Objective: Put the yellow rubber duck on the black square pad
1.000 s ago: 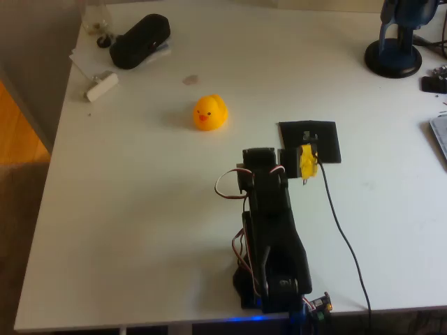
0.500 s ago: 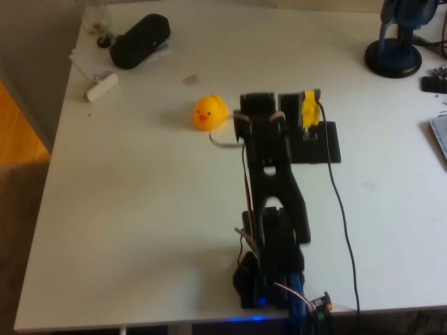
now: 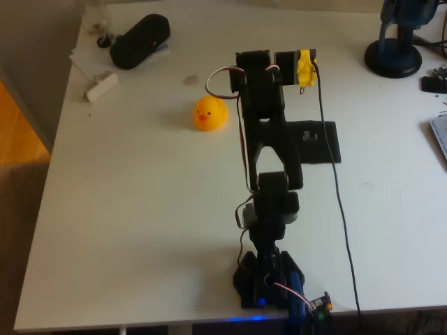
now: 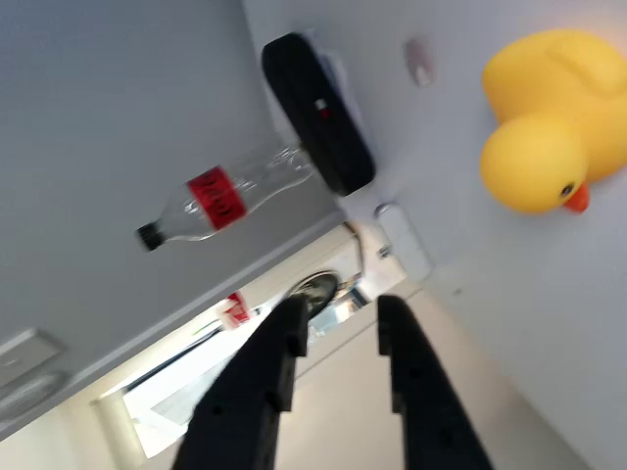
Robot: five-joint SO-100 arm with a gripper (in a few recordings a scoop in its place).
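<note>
Overhead view: the yellow rubber duck [image 3: 209,112] is small, rounded and glossy, its orange beak towards the table's near edge. It sits on the bare white table [image 3: 133,209], left of the middle and nearer the far edge, apart from the black square pad [image 3: 323,142]. The pad is thin, flat and matte; it lies right of the arm [image 3: 269,160], which covers its left side. The arm reaches from the near edge towards the far edge, and the gripper [image 3: 305,66] with its yellow tape hangs beyond the pad's far side; from this angle I cannot tell how its jaws stand. In the far left corner lie a bulky black case [image 3: 140,40], some paper under it and a small white block [image 3: 102,86]. A blue stand [image 3: 395,43] sits at the far right corner. Wooden floor shows past the left edge.

Wrist view: the picture is tilted. The duck [image 4: 549,132] fills the upper right, one dark eye and the beak tip showing. The two black fingers [image 4: 265,382] stand slightly parted with nothing between them. Beyond are the case [image 4: 315,110], a clear bottle with a red label [image 4: 223,201] and a pale wall.
</note>
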